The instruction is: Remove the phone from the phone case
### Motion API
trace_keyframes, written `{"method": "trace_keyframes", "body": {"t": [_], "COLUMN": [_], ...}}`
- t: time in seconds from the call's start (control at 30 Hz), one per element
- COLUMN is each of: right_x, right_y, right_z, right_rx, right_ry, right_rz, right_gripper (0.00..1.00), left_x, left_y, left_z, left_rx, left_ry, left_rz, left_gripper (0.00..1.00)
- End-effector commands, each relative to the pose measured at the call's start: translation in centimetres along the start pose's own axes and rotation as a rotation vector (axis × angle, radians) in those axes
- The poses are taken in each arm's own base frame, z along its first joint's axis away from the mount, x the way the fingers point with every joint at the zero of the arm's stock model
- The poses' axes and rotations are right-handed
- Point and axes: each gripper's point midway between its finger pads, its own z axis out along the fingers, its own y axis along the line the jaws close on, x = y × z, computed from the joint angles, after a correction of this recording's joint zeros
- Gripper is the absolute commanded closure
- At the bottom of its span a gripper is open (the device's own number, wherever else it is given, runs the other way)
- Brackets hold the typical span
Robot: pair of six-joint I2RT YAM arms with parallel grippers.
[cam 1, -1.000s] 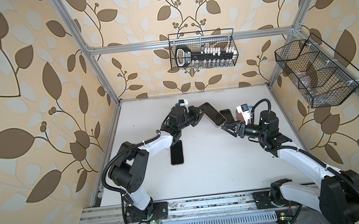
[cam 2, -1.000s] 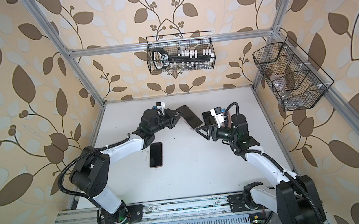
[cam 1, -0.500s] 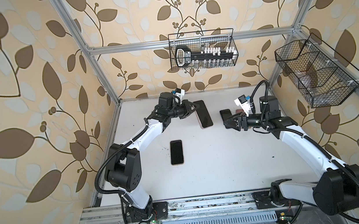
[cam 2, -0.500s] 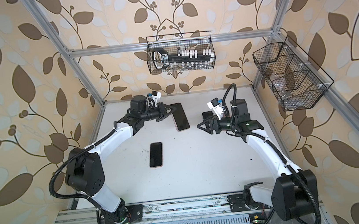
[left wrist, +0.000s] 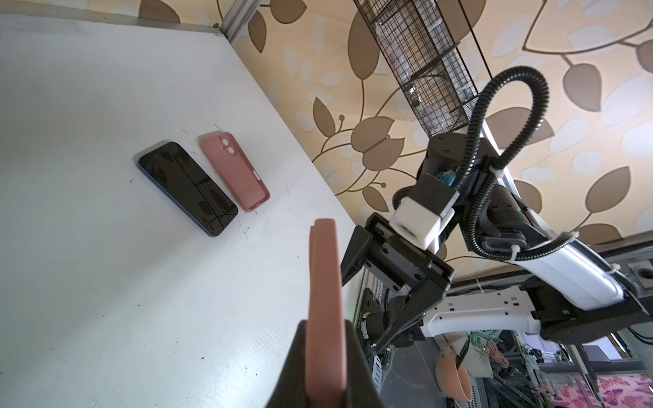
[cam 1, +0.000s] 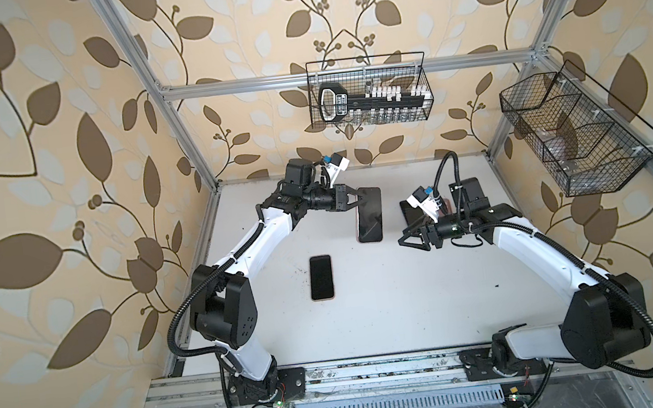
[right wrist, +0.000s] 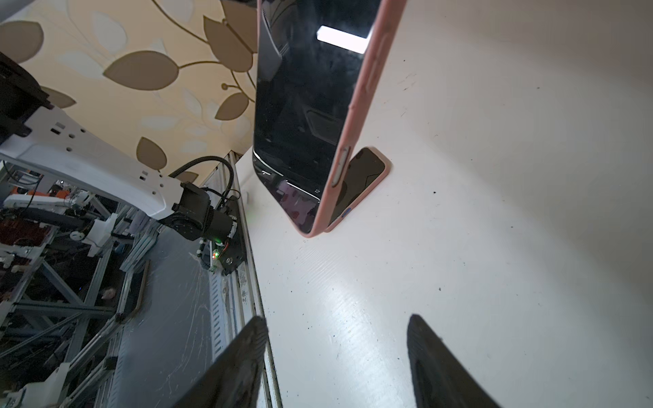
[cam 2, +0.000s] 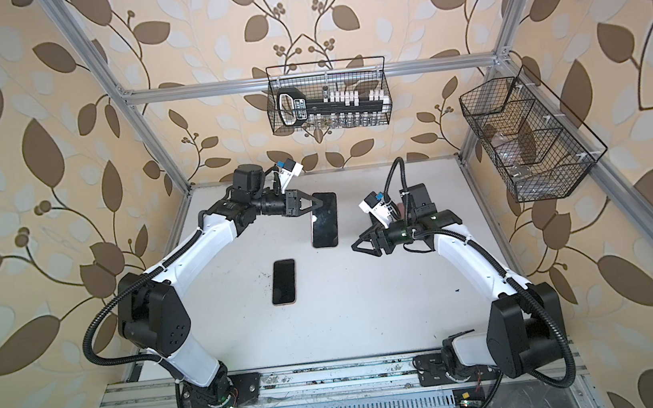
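Two tools face each other: the left tool (cam 1: 359,202) stays pinched on the cased phone (cam 1: 369,220), holding it off the tabletop (cam 1: 371,317); the right tool (cam 1: 404,241), spread and empty, is now closing, just beside it.

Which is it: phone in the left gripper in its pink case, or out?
In. The black-screened phone sits inside the pink phone case, whose rim wraps its edge; the left gripper is shut on it.

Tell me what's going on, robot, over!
Left gripper shut on the pink-cased phone, held off the table. Right gripper open, empty, facing it. Another cased phone lies flat nearby, not between them.
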Motion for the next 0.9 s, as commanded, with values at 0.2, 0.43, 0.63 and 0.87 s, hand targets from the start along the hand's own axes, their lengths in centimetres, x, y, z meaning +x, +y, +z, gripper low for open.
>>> {"method": "trace_keyframes", "body": {"t": [0.2, 0.43, 0.63, 0.87], "right_x": [-0.6, -1.0, -1.4, -1.9], "right_y": [1.8, 2.2, 2.3, 2.3], "right_z": [3.2, 4.4, 4.6, 4.5], "right_rx": [-0.075, -0.116, -0.145, -0.175], "right_ry": [0.057, 0.064, 0.052, 0.035], "right_rz": [-0.126, -0.141, -0.141, -0.137], "right_gripper": [0.42, 0.47, 0.53, 0.59], "left_x": [-1.4, -1.4, -1.5, -1.3], "left_y": [-3.3, -3.1, -3.2, -3.3], "left_z": [-0.5, -0.2, -0.1, 0.1], "left_rx": [0.115, 0.138, 0.15, 0.159], "left_ry": [-0.018, -0.022, -0.025, -0.017], "left_rz": [0.106, 0.077, 0.076, 0.071], "left_gripper": [1.0, 1.0, 1.0, 1.0]}}
